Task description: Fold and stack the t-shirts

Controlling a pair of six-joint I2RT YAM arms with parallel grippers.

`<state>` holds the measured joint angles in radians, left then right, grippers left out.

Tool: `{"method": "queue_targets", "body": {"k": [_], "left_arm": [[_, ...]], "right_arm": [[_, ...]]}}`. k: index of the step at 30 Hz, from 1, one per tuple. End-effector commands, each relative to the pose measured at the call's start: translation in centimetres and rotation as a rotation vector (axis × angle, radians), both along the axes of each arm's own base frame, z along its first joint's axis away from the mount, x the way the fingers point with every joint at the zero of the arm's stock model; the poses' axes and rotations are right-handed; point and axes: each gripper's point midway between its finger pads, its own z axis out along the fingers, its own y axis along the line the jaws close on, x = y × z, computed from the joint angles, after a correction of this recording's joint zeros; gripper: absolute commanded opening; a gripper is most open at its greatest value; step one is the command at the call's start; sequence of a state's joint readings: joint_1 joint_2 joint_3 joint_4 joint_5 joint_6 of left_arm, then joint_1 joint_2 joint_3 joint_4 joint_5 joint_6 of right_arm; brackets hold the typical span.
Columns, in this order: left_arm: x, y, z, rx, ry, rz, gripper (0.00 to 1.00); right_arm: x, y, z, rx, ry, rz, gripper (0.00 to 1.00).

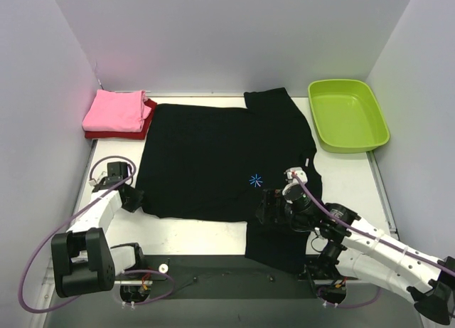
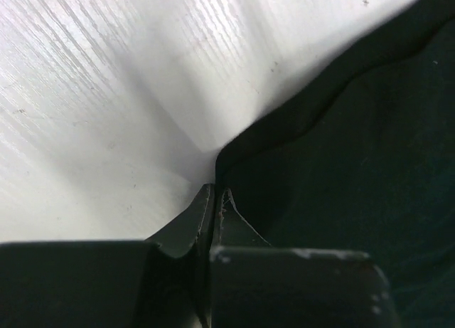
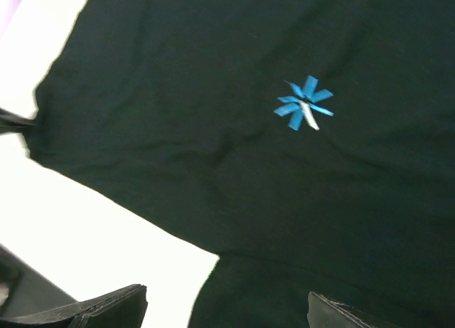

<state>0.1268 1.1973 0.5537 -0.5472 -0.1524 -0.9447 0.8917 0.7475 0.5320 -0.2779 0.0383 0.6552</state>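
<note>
Table (image 1: 206, 232): white and walled on three sides, with a bare strip showing between the cloth and the near edge.
Black t-shirt (image 1: 213, 157): spread flat across the middle. Its long axis runs left to right, hem at the left and collar at the right.
Near sleeve (image 1: 277, 246): runs off the shirt body toward the arm bases. The far sleeve points at the back wall.
Lime-green tub (image 1: 348, 114): far right corner, just beside the shirt's far shoulder. Contact cannot be told.
Pink t-shirt (image 1: 114, 109): folded and lying on the dark red t-shirt (image 1: 117, 134) in the far left corner, close to the black shirt's far hem corner.
Left fingers (image 2: 192, 228): pressed together at the near hem corner. The cloth edge runs into the tips, so I judge it clamped.
Right fingers (image 3: 106, 307): apart with nothing between them, hovering over the spot where the near sleeve joins the body.
Starburst mark (image 3: 304, 104): on the chest, just beyond the right fingers.
Key relation: the shirt's near long edge spans the two arms, hem end at the left and sleeve end at the right.
Judgement: the right fingers need to drop and pinch before that edge can be lifted evenly.
Room: open cloth lies toward the back wall. The stack and tub flank the far corners, and the near sleeve may drag.
</note>
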Motion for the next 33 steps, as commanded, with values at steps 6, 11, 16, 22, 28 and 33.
{"method": "queue_targets", "body": {"k": [6,11,16,22,28,33], "left_arm": [[1.2,-0.8,3.6,-0.015,-0.150,-0.073,0.00],[1.7,-1.1,4.1,-0.029,-0.199,-0.103,0.00],[1.8,-1.8,3.5,-0.059,-0.228,-0.133,0.00],[2.1,-2.8,2.7,-0.107,-0.246,-0.170,0.00],[2.0,-3.6,1.8,-0.147,-0.240,-0.201,0.00],[2.1,-4.1,1.8,-0.173,-0.258,-0.215,0.00]], "right_arm": [[-2.3,-5.2,-3.5,-0.182,0.210,-0.190,0.95],[-6.5,-6.2,-5.1,-0.160,0.384,-0.177,0.94],[-10.8,-7.9,-6.3,-0.168,0.544,-0.174,0.92],[-14.6,-10.4,-7.3,-0.197,0.667,-0.206,0.89],[-16.3,-11.4,-8.4,-0.235,0.743,-0.229,0.85],[-15.4,-11.6,-6.9,-0.321,0.713,-0.170,0.81]]}}
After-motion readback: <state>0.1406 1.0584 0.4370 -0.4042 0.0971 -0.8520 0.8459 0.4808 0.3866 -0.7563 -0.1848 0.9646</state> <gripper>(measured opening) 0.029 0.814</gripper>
